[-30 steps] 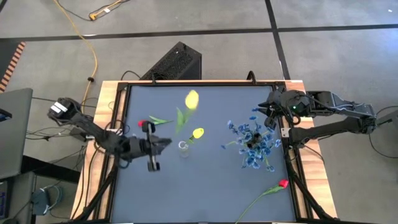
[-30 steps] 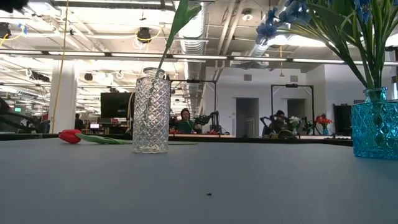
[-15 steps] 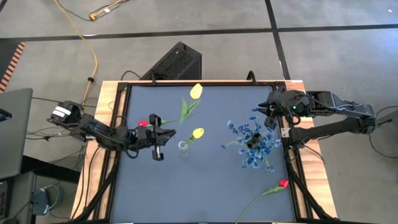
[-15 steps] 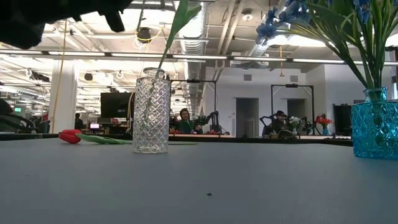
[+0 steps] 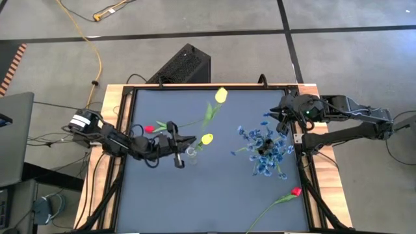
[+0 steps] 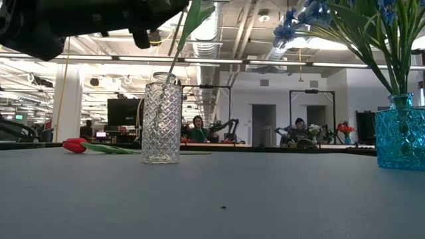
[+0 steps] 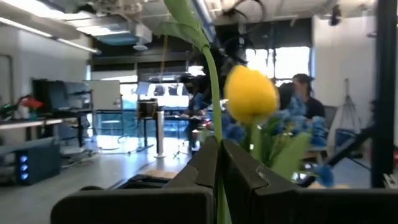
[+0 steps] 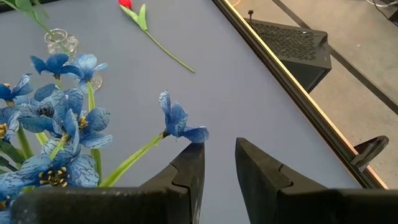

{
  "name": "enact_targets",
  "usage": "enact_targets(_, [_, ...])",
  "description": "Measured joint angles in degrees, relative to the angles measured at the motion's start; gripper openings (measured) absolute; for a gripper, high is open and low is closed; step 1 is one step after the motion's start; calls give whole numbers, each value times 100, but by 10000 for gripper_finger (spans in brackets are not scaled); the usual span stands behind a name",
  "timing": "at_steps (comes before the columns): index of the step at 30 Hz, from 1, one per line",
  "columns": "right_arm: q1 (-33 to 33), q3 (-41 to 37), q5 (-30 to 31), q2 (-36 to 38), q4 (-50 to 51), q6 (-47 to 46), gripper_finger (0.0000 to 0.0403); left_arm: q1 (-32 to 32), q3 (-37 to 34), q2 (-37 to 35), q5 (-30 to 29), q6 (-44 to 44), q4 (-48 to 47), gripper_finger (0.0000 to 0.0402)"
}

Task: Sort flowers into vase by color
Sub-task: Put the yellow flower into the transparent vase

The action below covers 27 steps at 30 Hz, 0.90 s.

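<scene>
On the table's left side, the left gripper [image 5: 184, 142] is pinched tight on the green stem of a yellow tulip [image 5: 221, 95], holding it over the clear vase [image 5: 191, 153], which already carries another yellow bloom [image 5: 207, 138]. In the left wrist view the stem runs up between the closed fingers [image 7: 205, 168]. Just behind the gripper a red tulip [image 5: 149, 129] lies flat on the table [image 5: 221, 195]; the low view shows it beside the clear cut-glass vase.

Further right stands the blue vase [image 5: 265, 155], packed with blue blossoms [image 5: 263, 138]. A second red tulip [image 5: 296, 192] lies near the table's right front edge, well apart from both vases.

At the right edge the right gripper [image 8: 217, 163] waits with its fingers partly apart and nothing between them, near one stray blue blossom.

The risk is at the clear vase's narrow mouth: the held stem tilts, so its lower end may miss the opening or catch on the tulip already inside. From above I cannot quite tell whether the stem tip is over the mouth. A sideways push could also tip the light vase
</scene>
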<state>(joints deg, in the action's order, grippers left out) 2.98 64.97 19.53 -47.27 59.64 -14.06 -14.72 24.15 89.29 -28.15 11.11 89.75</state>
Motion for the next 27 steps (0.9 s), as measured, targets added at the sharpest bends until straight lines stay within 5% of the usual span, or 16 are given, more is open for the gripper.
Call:
enact_targets(7, [2, 0, -4, 2, -418, 233, 116, 46, -1, -344, -66, -1, -2, 0])
enact_targets(15, [15, 0, -849, -299, -2848, 1405, 116, 440, 105, -998, 660, 39, -17, 0])
enact_targets(20, [51, 241, -1273, -936, -3909, 1878, 116, 729, 351, -1059, 905, 111, -55, 0])
enact_targets(27, [460, 1424, -2323, -2127, -3758, 1908, 120, 1163, 884, -1059, 1144, -1, -1015, 0])
